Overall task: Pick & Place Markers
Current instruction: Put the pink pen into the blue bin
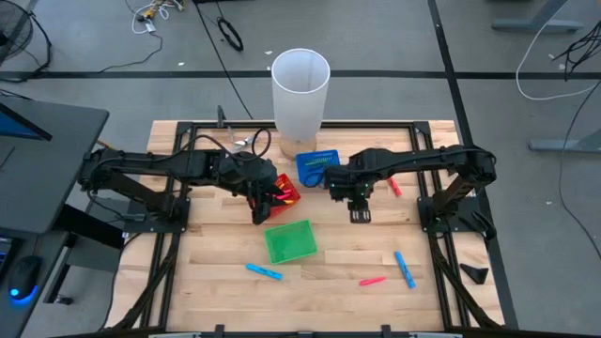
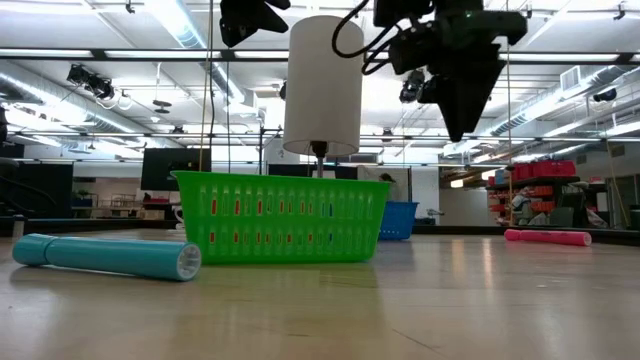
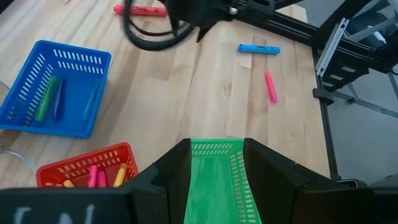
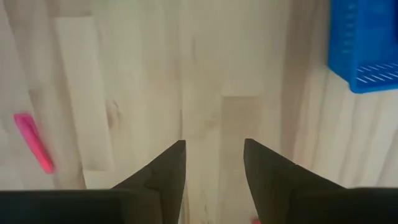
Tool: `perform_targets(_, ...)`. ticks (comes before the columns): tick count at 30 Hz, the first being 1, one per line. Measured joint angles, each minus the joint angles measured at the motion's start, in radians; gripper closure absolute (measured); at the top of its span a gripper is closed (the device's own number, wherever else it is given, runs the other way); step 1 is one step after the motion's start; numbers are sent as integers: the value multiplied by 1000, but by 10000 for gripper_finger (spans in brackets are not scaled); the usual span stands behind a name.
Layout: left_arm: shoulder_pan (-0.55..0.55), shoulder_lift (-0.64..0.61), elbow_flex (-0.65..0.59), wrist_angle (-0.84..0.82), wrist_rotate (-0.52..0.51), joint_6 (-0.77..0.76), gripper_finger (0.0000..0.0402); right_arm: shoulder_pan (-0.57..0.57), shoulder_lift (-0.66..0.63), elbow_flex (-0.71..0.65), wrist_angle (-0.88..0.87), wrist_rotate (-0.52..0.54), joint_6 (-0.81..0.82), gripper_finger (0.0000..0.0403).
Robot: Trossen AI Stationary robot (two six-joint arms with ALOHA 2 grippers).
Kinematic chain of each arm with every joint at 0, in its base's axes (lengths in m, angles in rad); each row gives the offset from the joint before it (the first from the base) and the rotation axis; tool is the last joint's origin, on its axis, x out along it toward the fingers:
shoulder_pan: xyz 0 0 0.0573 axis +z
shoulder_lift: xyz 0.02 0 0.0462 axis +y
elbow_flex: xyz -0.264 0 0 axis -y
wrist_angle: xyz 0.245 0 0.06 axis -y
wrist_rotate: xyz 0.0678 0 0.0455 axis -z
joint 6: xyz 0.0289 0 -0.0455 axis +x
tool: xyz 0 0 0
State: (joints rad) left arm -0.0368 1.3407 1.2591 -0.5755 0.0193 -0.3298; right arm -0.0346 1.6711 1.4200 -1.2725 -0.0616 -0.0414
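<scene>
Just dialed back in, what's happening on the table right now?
Markers are being sorted into baskets. The left gripper, open and empty, hangs between the red basket and the green basket. The right gripper, also open and empty, hovers over bare wood by the blue basket. Two blue markers and two pink markers lie loose.

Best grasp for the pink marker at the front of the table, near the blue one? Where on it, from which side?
Take the pink marker at mid-length, coming straight down, fingers closing across its thin body. It lies flat on bare table, so only the top is open. The blue marker lies apart, clear of the fingers. The right gripper, open and empty, is the closer one.
</scene>
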Motion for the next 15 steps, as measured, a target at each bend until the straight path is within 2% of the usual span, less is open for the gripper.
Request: perform_targets(15,0,0,0,0,0,1,250,212,0,0,-8,0,196,241)
